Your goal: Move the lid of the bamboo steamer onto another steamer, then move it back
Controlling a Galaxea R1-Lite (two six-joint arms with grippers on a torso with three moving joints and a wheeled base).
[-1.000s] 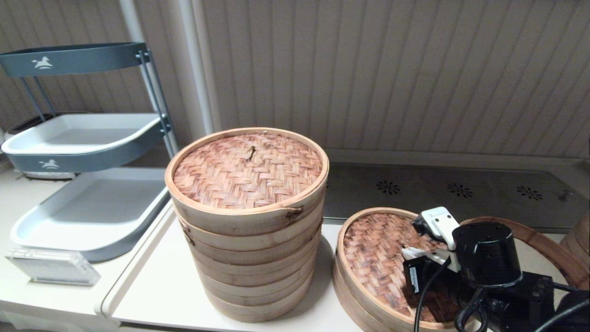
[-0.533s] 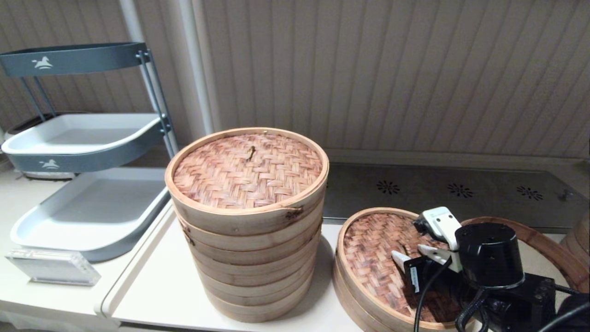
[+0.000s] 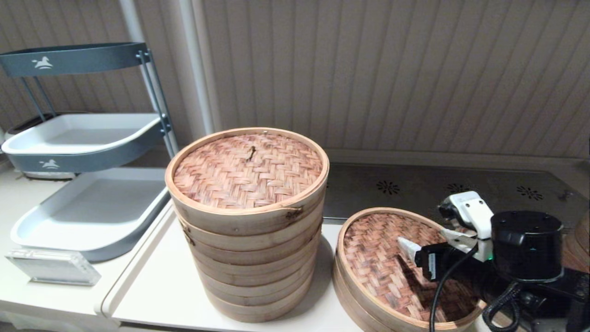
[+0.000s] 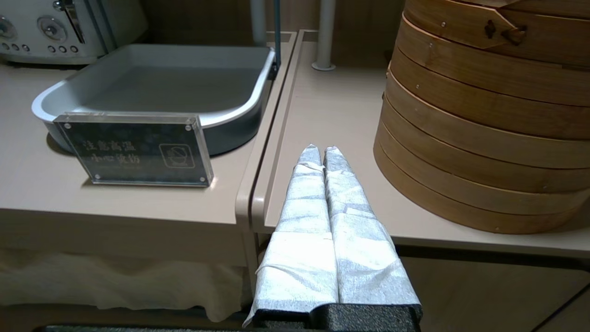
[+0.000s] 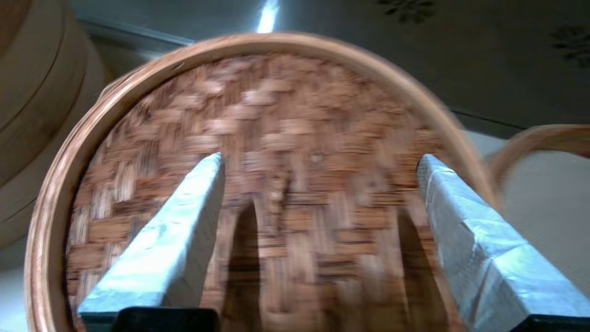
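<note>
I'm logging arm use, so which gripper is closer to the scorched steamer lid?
Right. The right gripper hangs open just above the lid, a finger on either side of its centre. The left gripper is shut, low at the table's front edge, beside the tall stack.

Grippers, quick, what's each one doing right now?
Left gripper: shut, empty, beside the tall stack.
Right gripper: open, empty, over the bamboo steamer lid.

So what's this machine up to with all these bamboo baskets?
Its right gripper hangs open just above the bamboo steamer lid, which sits on a shallow basket beside the tall stack. It grips nothing: the fingers are spread wide over the weave. Another steamer peeks out just beyond the lid. The left gripper is shut and parked near the counter's edge.
</note>
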